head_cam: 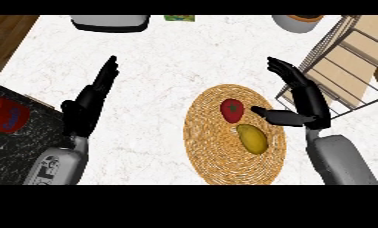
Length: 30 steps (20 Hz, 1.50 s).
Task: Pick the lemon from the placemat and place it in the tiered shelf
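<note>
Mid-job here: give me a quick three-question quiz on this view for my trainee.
1. True or false: the lemon lies on the placemat.
2. Which is nearer the tiered shelf: A, the left hand, or B, the right hand?
3. Fill in: the second fruit on the placemat is coloured ___.
Key: 1 true; 2 B; 3 red.

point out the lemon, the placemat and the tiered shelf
lemon [252,138], head view, middle of its yellow skin
placemat [221,159], head view, bare weave, lower left
tiered shelf [343,79], head view, a wooden board
</note>
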Each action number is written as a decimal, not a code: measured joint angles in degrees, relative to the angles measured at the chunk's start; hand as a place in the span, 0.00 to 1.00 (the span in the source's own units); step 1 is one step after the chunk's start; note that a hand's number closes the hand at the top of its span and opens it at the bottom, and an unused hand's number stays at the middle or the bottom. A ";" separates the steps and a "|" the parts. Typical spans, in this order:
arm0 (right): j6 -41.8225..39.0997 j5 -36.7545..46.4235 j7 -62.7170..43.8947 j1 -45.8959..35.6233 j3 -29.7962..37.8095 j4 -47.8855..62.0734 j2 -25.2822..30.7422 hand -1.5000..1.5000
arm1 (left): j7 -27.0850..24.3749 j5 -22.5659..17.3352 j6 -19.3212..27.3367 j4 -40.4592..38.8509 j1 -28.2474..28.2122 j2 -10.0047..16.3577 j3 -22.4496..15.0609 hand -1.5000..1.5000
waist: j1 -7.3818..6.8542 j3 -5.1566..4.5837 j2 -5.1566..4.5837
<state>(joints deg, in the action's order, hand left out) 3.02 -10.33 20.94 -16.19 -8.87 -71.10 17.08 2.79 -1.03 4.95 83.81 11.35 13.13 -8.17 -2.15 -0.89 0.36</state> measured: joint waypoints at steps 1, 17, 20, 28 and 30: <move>-1.53 -1.29 1.85 -0.23 0.85 0.89 -0.26 0.00 | -0.05 0.23 0.22 -0.23 0.14 -0.40 -0.20 0.50 | 0.07 0.01 0.05; -20.96 3.44 -9.09 -4.24 -3.98 -2.04 14.43 0.00 | -1.92 1.92 0.42 -1.77 -1.50 -2.07 -0.01 0.50 | 2.07 1.27 -0.49; -22.63 6.33 -14.46 -5.83 -6.73 -5.67 16.92 0.00 | -1.84 2.55 0.87 -2.13 -1.37 -2.67 -0.38 0.50 | 2.27 1.37 -0.59; -27.72 14.18 -27.53 -8.14 -11.53 -18.54 24.08 0.00 | -0.99 2.70 0.54 -0.64 -1.72 -2.71 -0.12 0.50 | 2.53 0.92 -0.12; -28.03 15.82 -30.95 -6.91 -12.16 -22.28 23.68 0.00 | -0.53 3.26 0.61 -1.01 -0.97 -2.97 -0.03 0.50 | 2.55 0.88 -0.15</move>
<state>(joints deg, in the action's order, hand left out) -25.01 5.49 -10.01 -23.10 -21.03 -93.37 40.77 2.25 2.23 5.57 82.80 10.38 10.16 -8.20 0.41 0.00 0.22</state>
